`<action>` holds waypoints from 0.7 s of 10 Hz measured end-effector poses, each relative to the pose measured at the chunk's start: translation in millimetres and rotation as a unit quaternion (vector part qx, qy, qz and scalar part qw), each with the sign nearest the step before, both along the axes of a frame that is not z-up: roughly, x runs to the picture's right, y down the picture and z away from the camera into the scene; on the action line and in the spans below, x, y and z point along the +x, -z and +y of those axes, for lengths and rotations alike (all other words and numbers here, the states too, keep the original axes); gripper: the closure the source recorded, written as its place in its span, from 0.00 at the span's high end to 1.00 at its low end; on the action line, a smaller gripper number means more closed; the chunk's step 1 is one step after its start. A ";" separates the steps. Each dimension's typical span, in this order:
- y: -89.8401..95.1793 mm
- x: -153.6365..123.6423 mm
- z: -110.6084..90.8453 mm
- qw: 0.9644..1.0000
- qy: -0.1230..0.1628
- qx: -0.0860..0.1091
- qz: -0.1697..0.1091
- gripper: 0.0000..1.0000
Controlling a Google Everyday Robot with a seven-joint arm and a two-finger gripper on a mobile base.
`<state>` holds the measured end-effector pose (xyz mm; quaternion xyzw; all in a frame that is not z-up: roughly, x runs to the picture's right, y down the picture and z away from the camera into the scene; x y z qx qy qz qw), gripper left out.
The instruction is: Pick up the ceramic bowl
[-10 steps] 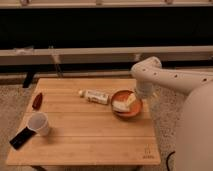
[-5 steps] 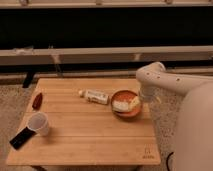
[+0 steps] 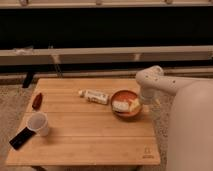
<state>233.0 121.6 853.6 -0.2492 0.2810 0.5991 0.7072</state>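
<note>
Pale wooden tabletop [image 3: 85,137] carries the round, shallow, orange-red glossy ceramic bowl [image 3: 123,95], with a white tube [image 3: 95,96] just left of it. The white arm's hand [image 3: 143,102] sits at the bowl's right rim, probably placed to take that rim. It is open, not gripping.

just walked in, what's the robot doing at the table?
The robot's arm reaches in from the right, its gripper down at the right rim of the ceramic bowl, which holds pale pieces. The bowl sits on the wooden table, not yet lifted. A white cup and a lying tube are farther left.
</note>
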 end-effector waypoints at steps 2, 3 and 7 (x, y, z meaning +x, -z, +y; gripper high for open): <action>-9.5 7.3 9.1 1.000 -0.005 -0.009 0.010 0.94; -13.1 7.7 11.8 1.000 -0.007 -0.011 0.013 0.87; -24.5 3.4 18.6 0.999 -0.011 -0.023 0.020 0.55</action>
